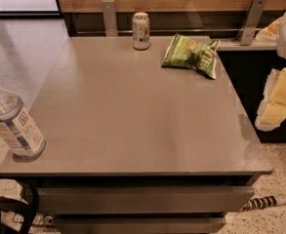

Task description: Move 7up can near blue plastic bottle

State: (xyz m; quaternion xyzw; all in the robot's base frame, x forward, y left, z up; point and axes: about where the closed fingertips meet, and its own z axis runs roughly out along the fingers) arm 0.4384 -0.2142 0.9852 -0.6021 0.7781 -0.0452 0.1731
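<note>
The 7up can (141,30) stands upright at the table's far edge, a little left of middle. The blue plastic bottle (11,121) stands at the near left corner of the table, far from the can. My gripper (277,101) shows as a pale cream shape at the right edge of the view, beyond the table's right side and off its surface. It is well to the right of the can and holds nothing that I can see.
A green crinkled chip bag (191,54) lies at the far right of the grey table (132,121). Metal brackets (109,16) and a wooden wall run behind the table. A dark chair part (15,208) sits at the lower left.
</note>
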